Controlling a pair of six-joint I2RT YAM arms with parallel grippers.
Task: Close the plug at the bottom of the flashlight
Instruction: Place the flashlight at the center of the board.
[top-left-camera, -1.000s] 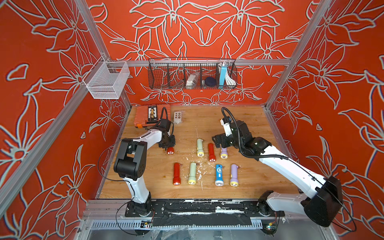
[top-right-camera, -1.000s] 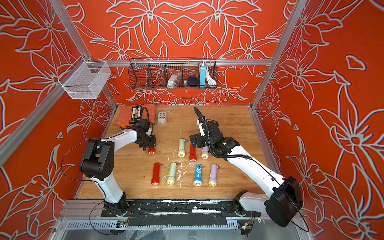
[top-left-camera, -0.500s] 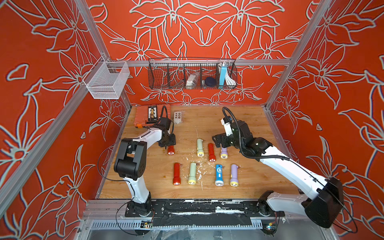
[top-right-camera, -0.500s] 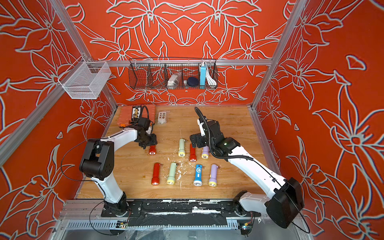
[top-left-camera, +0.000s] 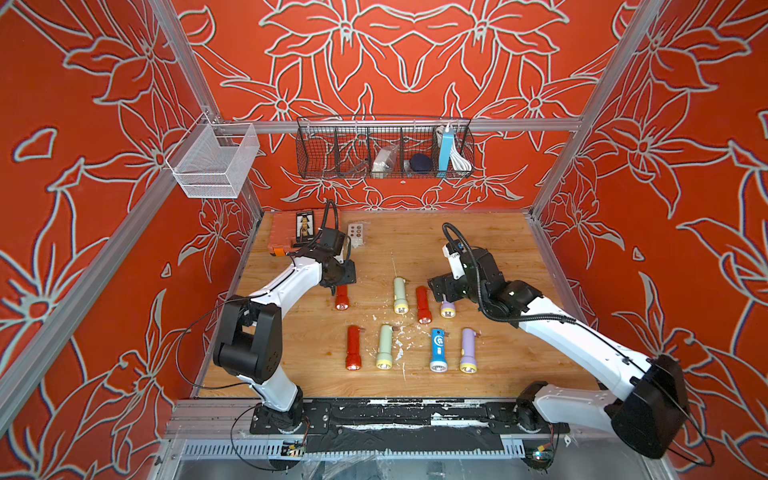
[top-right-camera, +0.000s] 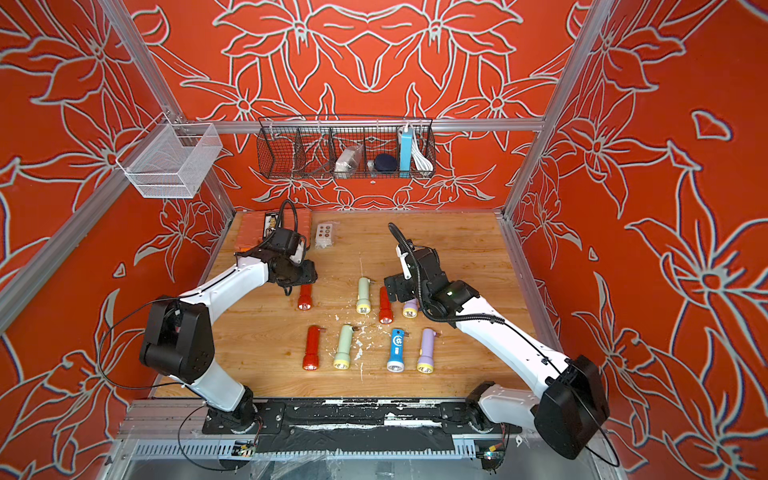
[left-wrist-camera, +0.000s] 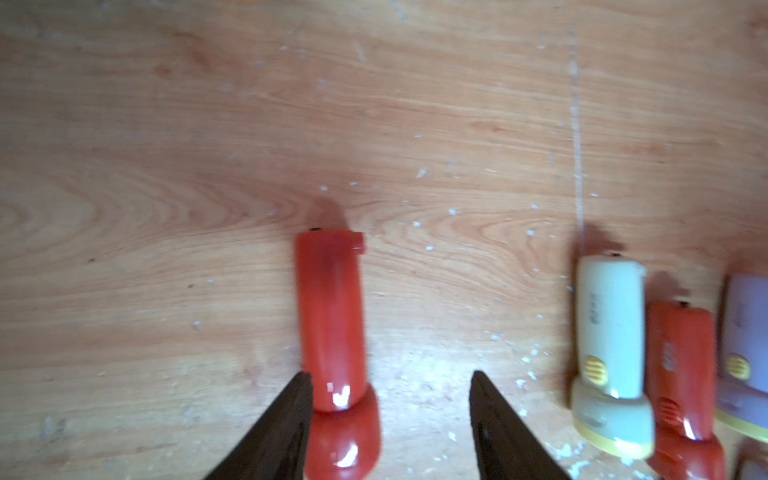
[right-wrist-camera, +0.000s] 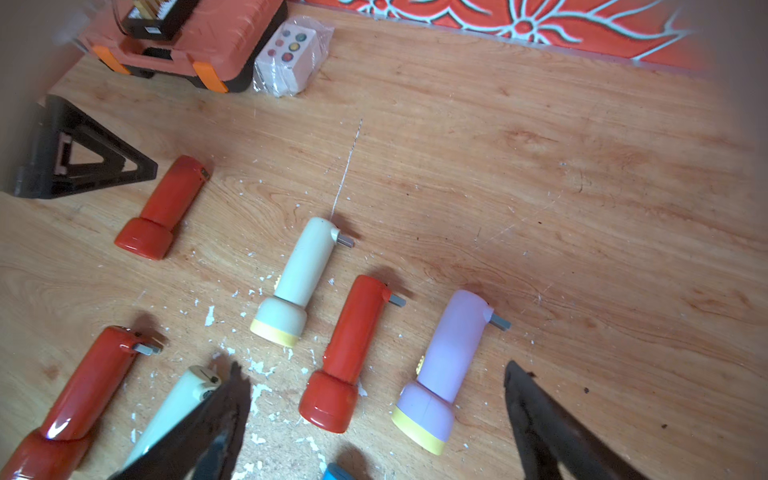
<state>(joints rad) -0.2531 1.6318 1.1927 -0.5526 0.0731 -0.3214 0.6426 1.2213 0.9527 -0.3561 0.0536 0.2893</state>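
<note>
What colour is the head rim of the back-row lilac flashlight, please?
Yellow; the rim of the lilac flashlight shows best in the right wrist view.

You see three red walls (top-left-camera: 407, 62) with white flower outlines, framed by aluminium rails (top-left-camera: 519, 124). A black basket (top-left-camera: 324, 158) hangs on the back rail; a white basket (top-left-camera: 208, 166) hangs above the wooden worktop's (top-left-camera: 507, 232) far-left corner.

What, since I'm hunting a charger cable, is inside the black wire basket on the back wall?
In the black wire basket: a whitish packet, a dark round thing, an upright blue box and a white cable. Its mesh hides whatever lies beneath them.
</note>
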